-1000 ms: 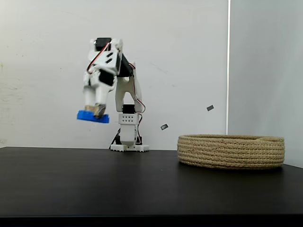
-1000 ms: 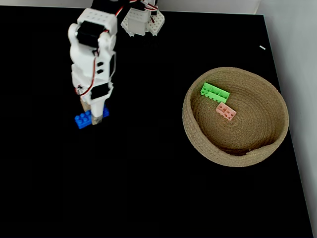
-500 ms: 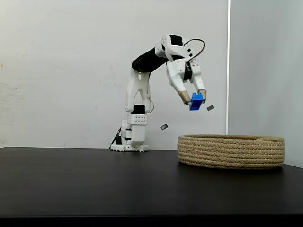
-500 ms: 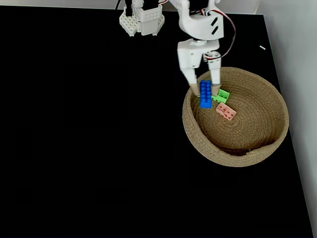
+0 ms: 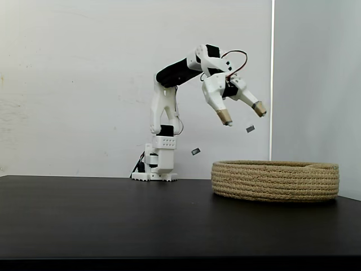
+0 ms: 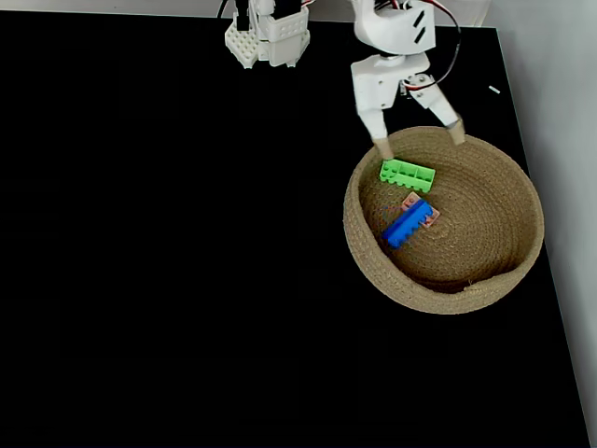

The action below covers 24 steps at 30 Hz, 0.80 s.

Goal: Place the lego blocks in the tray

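Above the near-arm rim of the tray [image 6: 368,252], your hand [image 5: 242,113] hung in the air with its two fingers spread wide and nothing between them. Seen from the side, it was well clear of the tray [image 5: 275,180], with both tan fingertips [image 5: 225,119] pointing down and outward. From the high fixed view, the hand [image 6: 419,140] sat over the tray's upper edge, one tip over the rope rim and the other just past it.

Just below the hand in that high view, you had the green brick [image 6: 407,174] lying inside the tray, close to the fingertip [image 6: 383,149] on the left. Farther from the hand, toward the tray's middle, the blue brick [image 6: 406,224] lay at a slant, and it rested across the pink brick [image 6: 422,212], of which you could see just the edges beside it. All three bricks were inside the coiled rope wall.

Behind the hand, your arm's base [image 6: 267,39] stood at the far edge of the black tabletop [image 6: 168,280].
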### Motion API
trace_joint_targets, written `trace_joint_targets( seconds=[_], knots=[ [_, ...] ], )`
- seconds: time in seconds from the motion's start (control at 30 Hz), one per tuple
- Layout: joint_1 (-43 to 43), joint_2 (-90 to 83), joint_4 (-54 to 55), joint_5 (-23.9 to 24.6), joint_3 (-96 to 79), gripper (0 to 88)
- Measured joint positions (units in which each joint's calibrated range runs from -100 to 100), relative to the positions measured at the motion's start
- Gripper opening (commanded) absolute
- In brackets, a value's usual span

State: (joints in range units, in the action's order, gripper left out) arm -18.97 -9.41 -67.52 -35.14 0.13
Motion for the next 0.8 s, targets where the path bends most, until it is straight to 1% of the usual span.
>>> trace_joint_targets(
  seconds=[0.07, 0.1, 0.27, 0.37, 0.47, 0.6, 0.8],
  knots=[
    [3.7, -4.4, 1.6, -1.4, -5.1, 1.0],
    [5.9, -7.1, 2.8, -2.3, -8.4, 0.0],
    [18.2, -25.2, 10.9, -8.3, -32.4, 0.0],
    [22.6, -37.4, 13.2, -11.6, -49.5, 0.0],
    [24.0, -48.1, 14.5, -12.7, -63.7, 0.0],
    [24.2, -60.6, 15.7, -13.5, -78.0, 0.0],
    [25.6, -75.1, 12.0, -15.7, -91.6, 0.0]
  ],
)
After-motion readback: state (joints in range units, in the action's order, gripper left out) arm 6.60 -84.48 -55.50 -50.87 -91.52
